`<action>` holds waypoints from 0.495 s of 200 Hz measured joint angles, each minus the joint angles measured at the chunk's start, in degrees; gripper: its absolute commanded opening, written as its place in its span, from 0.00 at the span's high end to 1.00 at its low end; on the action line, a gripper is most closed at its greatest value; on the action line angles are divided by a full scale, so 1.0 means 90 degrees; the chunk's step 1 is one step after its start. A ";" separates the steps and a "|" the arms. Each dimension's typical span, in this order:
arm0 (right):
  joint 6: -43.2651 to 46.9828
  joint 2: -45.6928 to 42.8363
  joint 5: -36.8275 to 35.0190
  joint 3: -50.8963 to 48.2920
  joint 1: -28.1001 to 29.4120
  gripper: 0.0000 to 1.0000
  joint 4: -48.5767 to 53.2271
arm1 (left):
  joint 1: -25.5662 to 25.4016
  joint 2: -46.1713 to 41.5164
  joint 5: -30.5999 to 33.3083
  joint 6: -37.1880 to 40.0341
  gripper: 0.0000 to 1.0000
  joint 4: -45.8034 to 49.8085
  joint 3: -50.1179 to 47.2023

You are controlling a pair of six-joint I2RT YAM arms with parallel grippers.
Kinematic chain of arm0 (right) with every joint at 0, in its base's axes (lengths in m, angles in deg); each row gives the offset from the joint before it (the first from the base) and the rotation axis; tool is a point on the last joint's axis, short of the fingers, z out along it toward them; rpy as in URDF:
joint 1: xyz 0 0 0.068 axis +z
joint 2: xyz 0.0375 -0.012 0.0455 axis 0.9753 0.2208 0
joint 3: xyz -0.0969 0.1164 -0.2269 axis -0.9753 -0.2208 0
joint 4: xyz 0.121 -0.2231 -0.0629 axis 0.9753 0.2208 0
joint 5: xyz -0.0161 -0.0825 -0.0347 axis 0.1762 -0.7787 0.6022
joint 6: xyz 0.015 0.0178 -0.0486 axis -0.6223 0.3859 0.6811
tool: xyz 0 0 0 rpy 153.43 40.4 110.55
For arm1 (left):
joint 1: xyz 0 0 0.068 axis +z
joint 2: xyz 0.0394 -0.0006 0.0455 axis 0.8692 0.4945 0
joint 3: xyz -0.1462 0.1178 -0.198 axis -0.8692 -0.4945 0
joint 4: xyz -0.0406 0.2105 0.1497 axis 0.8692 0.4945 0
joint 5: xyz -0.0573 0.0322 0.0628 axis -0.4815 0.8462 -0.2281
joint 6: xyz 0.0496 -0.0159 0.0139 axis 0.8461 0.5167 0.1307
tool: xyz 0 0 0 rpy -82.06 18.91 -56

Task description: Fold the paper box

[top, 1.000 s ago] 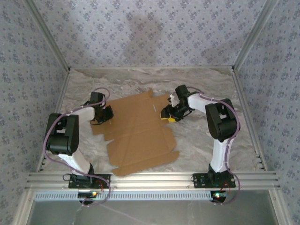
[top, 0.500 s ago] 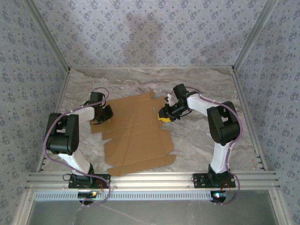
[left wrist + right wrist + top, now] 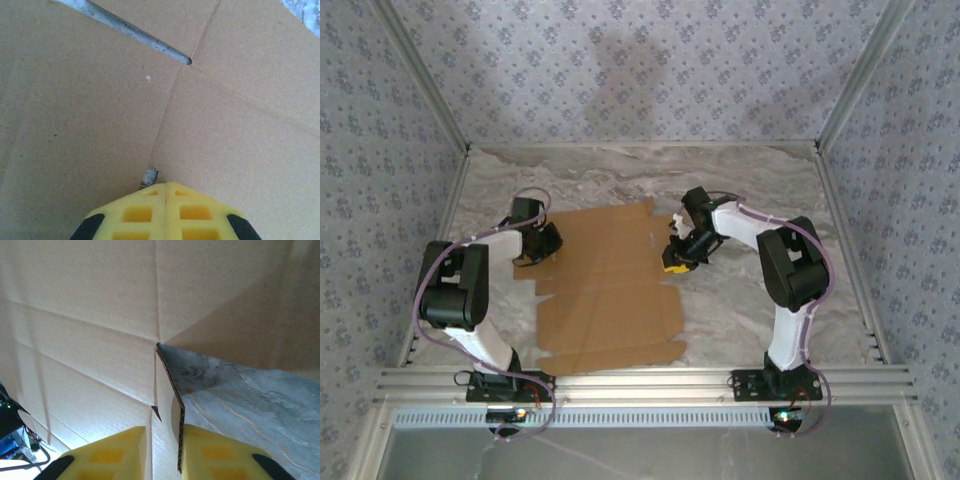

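- The paper box (image 3: 605, 290) lies opened out flat on the bench (image 3: 750, 290), between the two arms. Its longer run seems to go from the near edge toward the far wall.
- The right claw (image 3: 676, 262) sits at the box's right edge, in the far half, so the sheet stretches away to that claw's left. The coming fold turns on this side flap (image 3: 172, 390), which the right arm alone is placed to lift.
- In the right wrist view the flap's cut edge stands raised off the bench between the yellow fingers (image 3: 120, 450). I cannot tell whether they are pinching it or only straddling it.
- The left claw (image 3: 542, 245) rests on the opposite left edge. Its fingers are clenched together with no board seen between them, and the tips hang just over a crease.
- Against the earlier frames, the sheet has swung. Its near edge now lies squarer to the arm bases, its right side has shifted left, and the right claw has come slightly nearer.
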 measured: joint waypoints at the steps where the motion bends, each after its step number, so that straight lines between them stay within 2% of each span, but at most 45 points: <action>1: 0.0005 0.0002 0.0000 0.0007 0.0002 0.78 0.0015 | -0.0002 0.0000 0.0000 -0.0007 1.00 -0.0007 -0.0002; 17: 0.0012 0.0075 0.0046 0.0107 0.0053 0.71 0.0061 | -0.0051 0.0000 0.0002 -0.0049 1.00 -0.0058 -0.0012; 31: 0.0010 0.0151 0.0148 0.0180 0.0092 0.71 0.0066 | -0.0097 0.0000 0.0002 -0.0090 1.00 -0.0061 -0.0012; 47: -0.0015 0.0204 0.0189 0.0211 0.0121 0.75 0.0075 | -0.0119 0.0000 0.0005 -0.0143 1.00 -0.0107 -0.0036; 66: -0.0063 0.0260 0.0146 0.0257 0.0143 0.84 0.0165 | -0.0121 -0.0024 0.0005 -0.0202 1.00 -0.0202 -0.0095; 99: 0.0029 0.0352 -0.0556 0.0784 0.0141 0.93 0.0784 | -0.0124 -0.0107 -0.0005 -0.0260 1.00 -0.0182 -0.0138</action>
